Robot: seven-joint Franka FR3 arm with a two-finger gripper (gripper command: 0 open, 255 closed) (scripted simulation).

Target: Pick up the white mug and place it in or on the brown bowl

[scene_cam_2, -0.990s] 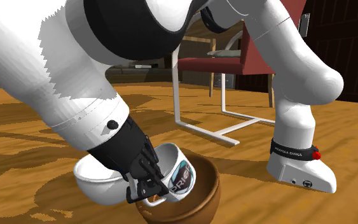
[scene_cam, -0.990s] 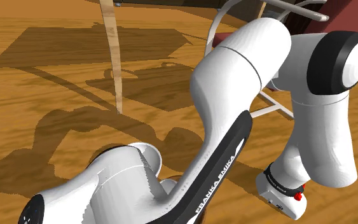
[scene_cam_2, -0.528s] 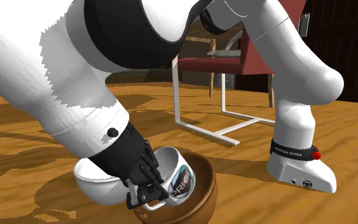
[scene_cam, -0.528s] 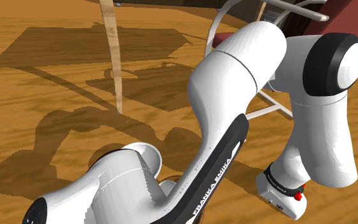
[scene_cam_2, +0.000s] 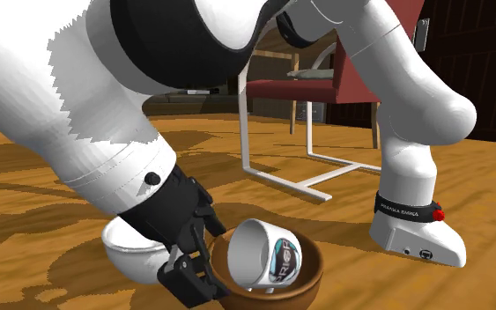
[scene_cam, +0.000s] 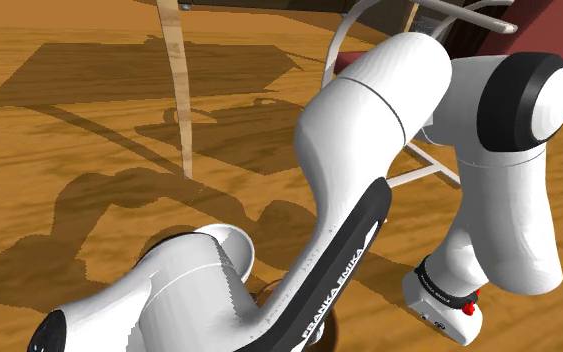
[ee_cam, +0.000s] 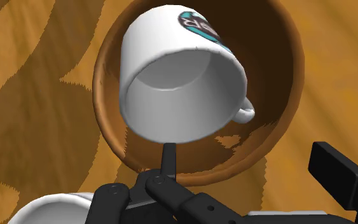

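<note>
**Desk:** What does the shoulder view give you?

**Me:** I see a wood-grained floor (scene_cam: 79, 215) crossed by dark shadows. 1 pale wooden post (scene_cam: 178, 90) stands on it toward the shoulder view's upper left, and the white tube frame of a chair (scene_cam: 431, 168) is at the upper right. My white arm (scene_cam: 364, 120) rises from its base (scene_cam: 447, 298) at the lower right, folds over and runs off the bottom edge, hiding much of the floor nearest the camera.

**Desk:** And the second exterior view?

**Me:** It shows the same floor, with a dark wall (scene_cam_2: 475, 62) at the second exterior view's right and the chair's red seat behind the arm. The wrist slants down to the lower left. The black hand (scene_cam_2: 193, 275) hangs low, just beside the brown bowl (scene_cam_2: 312, 275) on its left side. The white mug (scene_cam_2: 268, 255) lies on its side inside that bowl, mouth toward the hand, with a teal-and-dark print on its wall. 1 white bowl (scene_cam_2: 127, 251) sits behind the hand, and I cannot tell whether it touches the brown one.

**Desk:** Wrist view?

**Me:** My 2 fingers stand wide apart with nothing between them, so the hand is open and grips nothing. Beyond them the mug rests tilted in the brown bowl with its mouth facing me and its handle (ee_cam: 246, 113) out to one side. The white bowl's rim sits close beside the hand.
</note>
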